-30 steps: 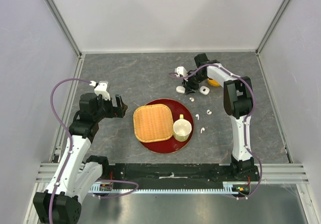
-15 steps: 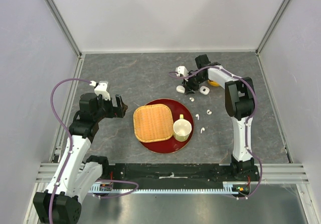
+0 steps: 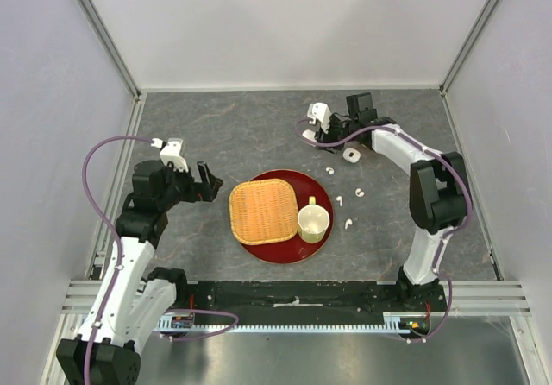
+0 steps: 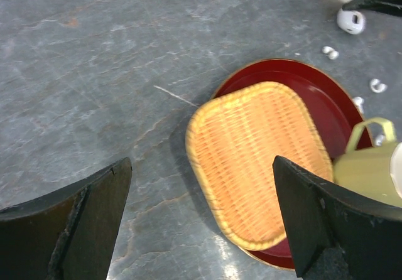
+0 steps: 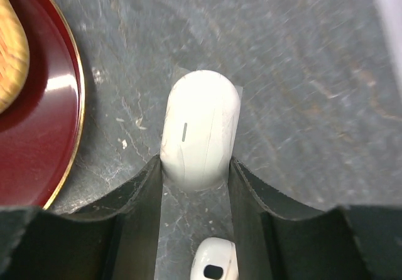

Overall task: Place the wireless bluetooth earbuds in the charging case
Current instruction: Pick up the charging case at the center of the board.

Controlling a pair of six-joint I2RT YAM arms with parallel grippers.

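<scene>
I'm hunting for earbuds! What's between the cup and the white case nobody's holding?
Four earbuds on the table: one by the case, another by the cup, two in between. The top view shows it.

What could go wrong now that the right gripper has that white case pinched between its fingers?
The right gripper pinches the white case only at one end, so it may pivot or slip out. The case looks shut, so no earbud can go in until it is opened. The four earbuds lie loose on the table beside the red plate; a low sweep of the arm could scatter them.
</scene>
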